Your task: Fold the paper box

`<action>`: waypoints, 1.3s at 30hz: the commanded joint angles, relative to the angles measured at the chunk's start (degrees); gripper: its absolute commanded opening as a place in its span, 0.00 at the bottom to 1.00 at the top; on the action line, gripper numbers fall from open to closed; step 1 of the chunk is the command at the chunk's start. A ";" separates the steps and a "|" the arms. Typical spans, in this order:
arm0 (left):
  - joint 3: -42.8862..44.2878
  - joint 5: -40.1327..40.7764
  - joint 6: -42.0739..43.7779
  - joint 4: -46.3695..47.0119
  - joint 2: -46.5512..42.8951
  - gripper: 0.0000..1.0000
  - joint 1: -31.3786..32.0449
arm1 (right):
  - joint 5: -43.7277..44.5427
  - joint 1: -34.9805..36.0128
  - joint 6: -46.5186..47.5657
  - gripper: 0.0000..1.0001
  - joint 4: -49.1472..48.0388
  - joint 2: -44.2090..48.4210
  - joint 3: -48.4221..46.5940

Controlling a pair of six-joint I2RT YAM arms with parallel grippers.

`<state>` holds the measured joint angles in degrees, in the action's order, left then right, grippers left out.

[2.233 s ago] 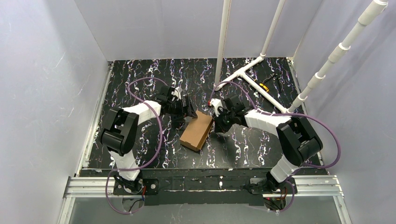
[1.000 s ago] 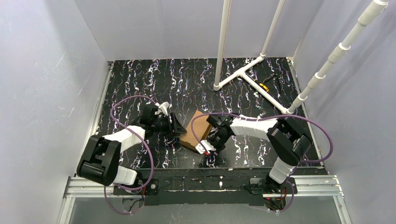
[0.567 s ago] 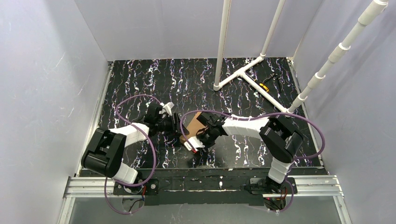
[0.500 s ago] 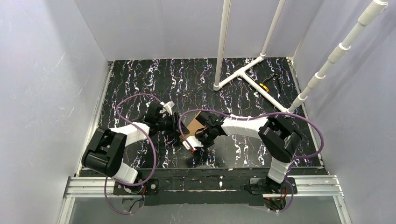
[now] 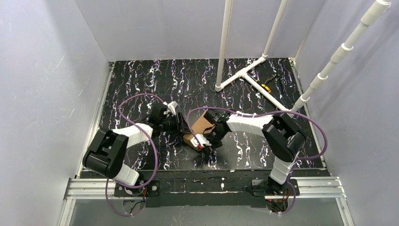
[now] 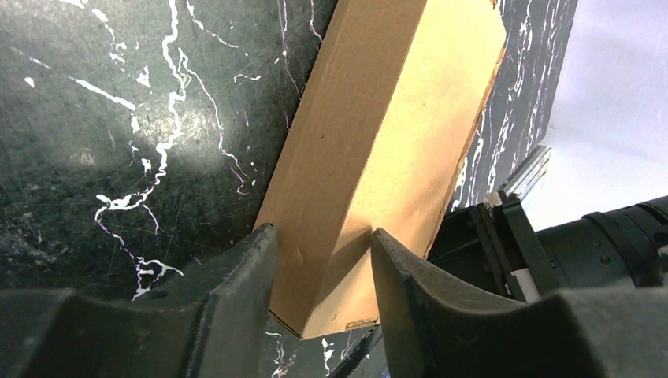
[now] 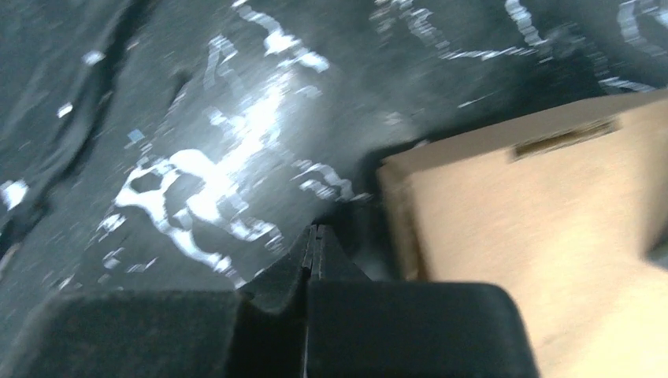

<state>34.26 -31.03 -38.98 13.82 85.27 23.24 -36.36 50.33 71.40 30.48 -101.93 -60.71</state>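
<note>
The paper box (image 5: 201, 123) is a closed flat brown cardboard box lying slantwise on the black marbled table. In the left wrist view the box (image 6: 394, 118) runs away from me. My left gripper (image 6: 321, 236) is open, and its two fingers straddle the box's near long edge at its left side (image 5: 181, 126). My right gripper (image 7: 313, 230) is shut and empty, with its tip low over the table beside the box's near corner (image 7: 536, 213). From above, the right gripper (image 5: 205, 142) sits at the box's near end and partly hides it.
A white PVC pipe frame (image 5: 244, 73) stands at the back right of the table. A small yellow and black tool (image 5: 267, 86) lies beside it. Purple cables loop over both arms. Grey walls close in the left, back and right.
Both arms have pulled nearer. My right gripper swung from the box's far right side to its near end. The box has shifted and turned slightly. My left gripper stays at its left edge.
</note>
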 commanded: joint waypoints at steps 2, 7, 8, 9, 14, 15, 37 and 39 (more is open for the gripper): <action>2.96 -1.67 0.65 -2.75 -2.82 0.54 -1.59 | -5.84 -4.01 18.54 0.01 23.71 4.16 -2.69; 7.02 -3.25 3.17 -3.14 -1.78 0.75 -2.66 | -6.83 -12.52 14.90 0.01 23.40 6.71 -2.13; 8.30 -3.67 3.80 -3.23 -0.70 0.78 -2.68 | -6.18 -14.38 13.23 0.01 22.08 6.96 -2.05; 9.60 -4.65 4.21 -3.27 0.56 0.79 -2.67 | -4.71 -16.09 10.40 0.01 19.64 7.20 -1.73; 17.65 -8.71 5.28 -3.37 10.42 0.87 -2.67 | 0.51 -22.73 -2.37 0.01 6.96 6.74 0.01; 19.03 -9.27 5.35 -3.37 12.17 0.88 -2.68 | 1.29 -23.00 -2.85 0.01 5.80 6.46 0.10; 30.93 -15.35 4.32 -3.80 32.46 0.48 3.32 | 6.93 -18.16 -22.26 0.01 -14.78 -4.56 -7.19; 30.77 -14.54 3.76 -3.80 32.28 0.48 3.47 | 6.75 -18.08 -23.08 0.01 -14.51 -4.76 -7.47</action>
<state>64.66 -45.89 -35.51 11.84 115.85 24.12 -28.60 29.32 53.52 25.02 -105.36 -65.82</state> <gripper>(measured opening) 0.517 0.023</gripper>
